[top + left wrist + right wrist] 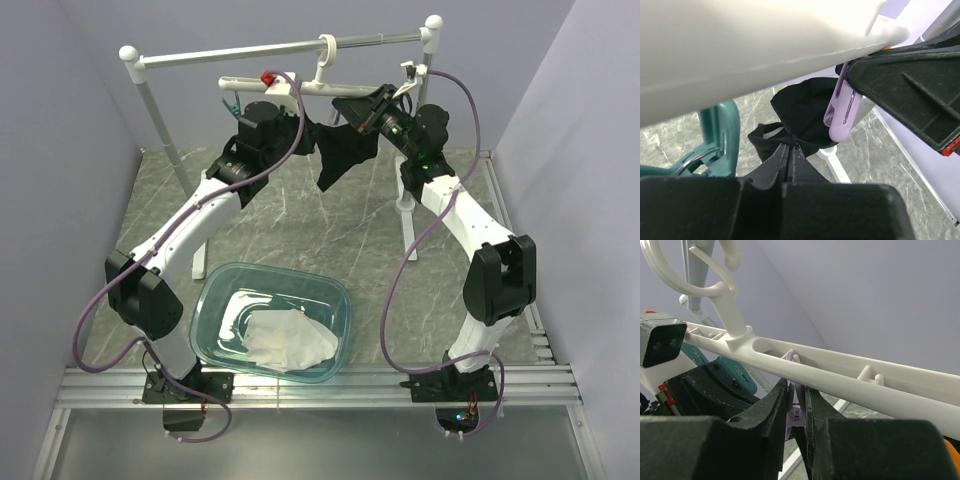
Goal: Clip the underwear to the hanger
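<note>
The white hanger hangs by its hook from the rack's rail. The black underwear dangles below it between my two grippers. My left gripper is shut on a bunched edge of the underwear, just under the hanger bar, beside the purple peg and a teal peg. My right gripper is shut on the purple peg, pinching its upper ends right under the bar. The peg's lower tips look nearly closed, with the fabric just behind them.
The tall white-and-metal rack stands across the back, with two feet on the marble floor. A teal basin holding a white cloth sits near the front. Grey walls close in on both sides.
</note>
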Motion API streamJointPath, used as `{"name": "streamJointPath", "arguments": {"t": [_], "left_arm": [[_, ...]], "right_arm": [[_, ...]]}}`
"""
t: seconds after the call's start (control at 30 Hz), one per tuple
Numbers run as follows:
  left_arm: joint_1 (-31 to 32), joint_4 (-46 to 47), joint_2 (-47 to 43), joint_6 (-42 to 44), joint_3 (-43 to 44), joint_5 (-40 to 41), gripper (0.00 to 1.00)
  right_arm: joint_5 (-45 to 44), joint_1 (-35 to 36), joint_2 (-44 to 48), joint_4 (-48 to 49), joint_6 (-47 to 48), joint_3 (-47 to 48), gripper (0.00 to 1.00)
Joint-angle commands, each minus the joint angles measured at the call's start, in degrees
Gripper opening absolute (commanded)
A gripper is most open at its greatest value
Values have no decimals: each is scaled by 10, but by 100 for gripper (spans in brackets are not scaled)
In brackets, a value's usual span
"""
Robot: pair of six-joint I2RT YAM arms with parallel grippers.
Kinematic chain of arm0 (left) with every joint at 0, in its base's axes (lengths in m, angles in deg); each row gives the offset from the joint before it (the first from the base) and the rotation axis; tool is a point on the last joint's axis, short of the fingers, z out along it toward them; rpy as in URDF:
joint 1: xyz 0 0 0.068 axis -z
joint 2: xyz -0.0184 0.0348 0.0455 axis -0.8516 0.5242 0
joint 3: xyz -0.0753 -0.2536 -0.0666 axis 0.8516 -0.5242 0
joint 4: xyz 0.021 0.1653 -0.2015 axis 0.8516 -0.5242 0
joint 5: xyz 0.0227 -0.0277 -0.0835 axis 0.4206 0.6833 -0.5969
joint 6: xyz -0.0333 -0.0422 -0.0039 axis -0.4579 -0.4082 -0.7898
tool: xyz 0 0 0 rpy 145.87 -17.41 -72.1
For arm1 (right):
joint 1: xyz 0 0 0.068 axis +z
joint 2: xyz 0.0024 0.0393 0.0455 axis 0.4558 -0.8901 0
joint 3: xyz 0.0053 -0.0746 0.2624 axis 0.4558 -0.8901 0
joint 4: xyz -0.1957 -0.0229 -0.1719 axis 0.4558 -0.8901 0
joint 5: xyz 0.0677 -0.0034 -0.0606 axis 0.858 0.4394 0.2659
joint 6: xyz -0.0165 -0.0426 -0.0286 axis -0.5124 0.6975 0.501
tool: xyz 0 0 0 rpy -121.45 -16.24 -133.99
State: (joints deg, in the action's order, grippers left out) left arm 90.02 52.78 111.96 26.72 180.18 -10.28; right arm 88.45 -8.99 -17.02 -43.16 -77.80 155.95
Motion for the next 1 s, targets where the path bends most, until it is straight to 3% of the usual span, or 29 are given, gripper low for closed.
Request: {"name": "streamJointPath", "arguments": {"t": [0.0, 0.3, 0.97], "left_arm": [[-7, 23, -2, -8, 27, -20, 0], [-17, 45, -9, -20, 17, -71, 0], [-18, 68, -11, -37, 17, -90, 0]], "right_arm": [[23, 3, 3, 46, -3, 5, 0], [38, 3, -1, 76, 13, -5, 0], [61, 2, 6, 97, 32, -30, 0]]}}
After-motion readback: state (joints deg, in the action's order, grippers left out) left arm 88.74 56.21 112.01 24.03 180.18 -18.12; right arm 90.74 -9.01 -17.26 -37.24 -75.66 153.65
